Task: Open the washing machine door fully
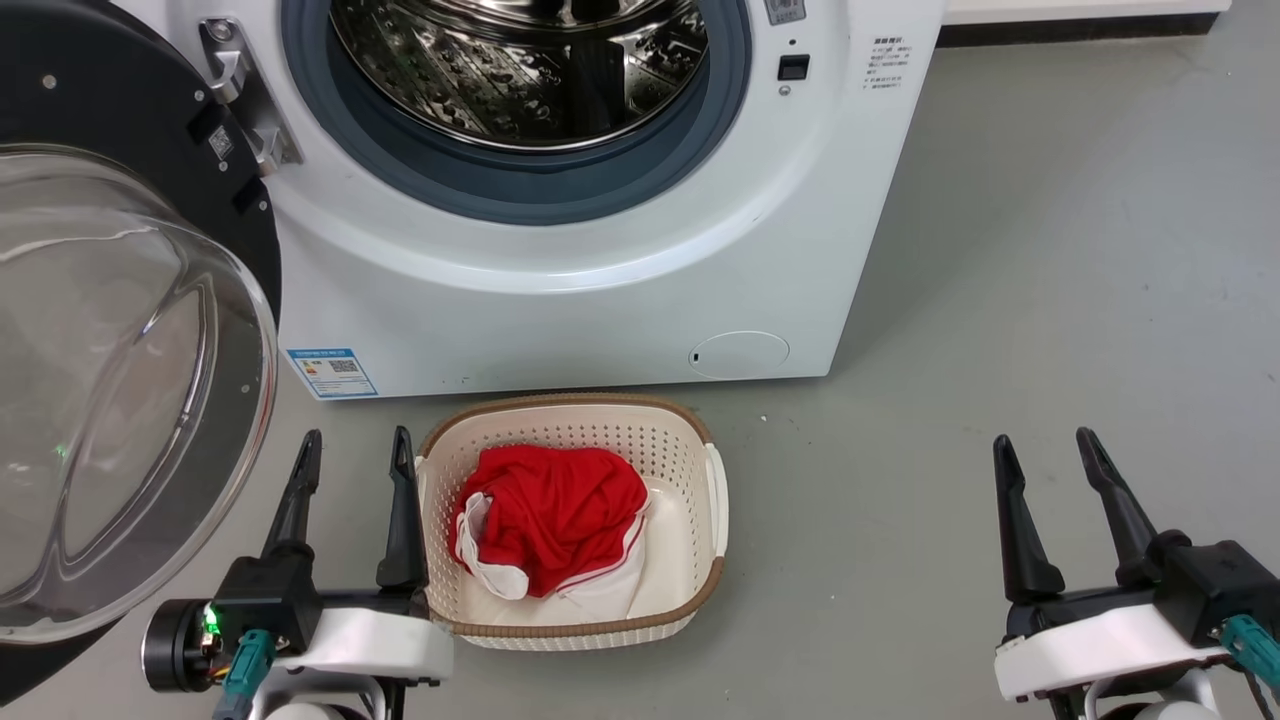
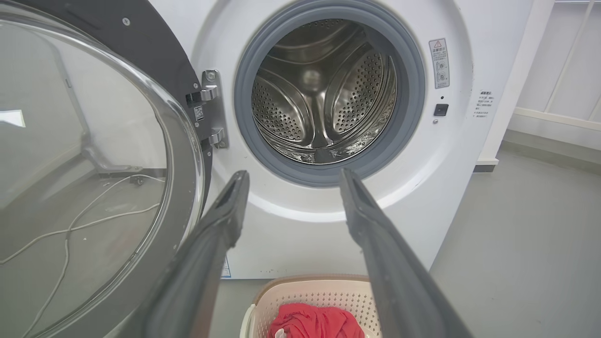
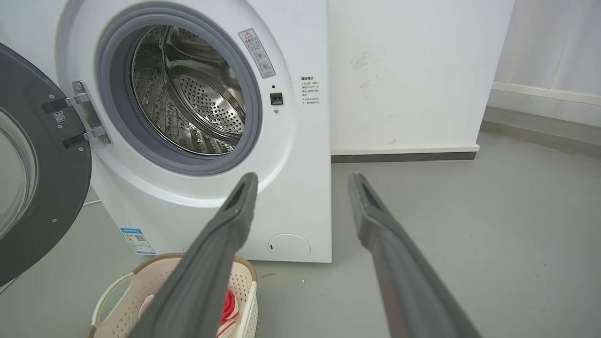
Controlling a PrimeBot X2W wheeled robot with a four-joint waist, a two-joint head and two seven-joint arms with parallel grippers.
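The washing machine door [image 1: 120, 330] is swung wide open to the left on its metal hinge [image 1: 245, 95], its black ring and bulging clear glass bowl facing me. It also fills the left of the left wrist view as the door [image 2: 84, 155] and shows at the left edge of the right wrist view as the door [image 3: 42, 173]. The steel drum opening [image 1: 530, 70] with its grey rubber rim is exposed. My left gripper [image 1: 355, 450] is open just right of the door's lower edge, touching nothing. My right gripper [image 1: 1050, 450] is open over bare floor at the right.
A cream perforated laundry basket [image 1: 700, 560] with red clothing [image 1: 550, 520] sits on the grey floor in front of the white machine [image 1: 600, 300], right beside my left gripper. A white wall and skirting [image 3: 404, 150] stand to the machine's right.
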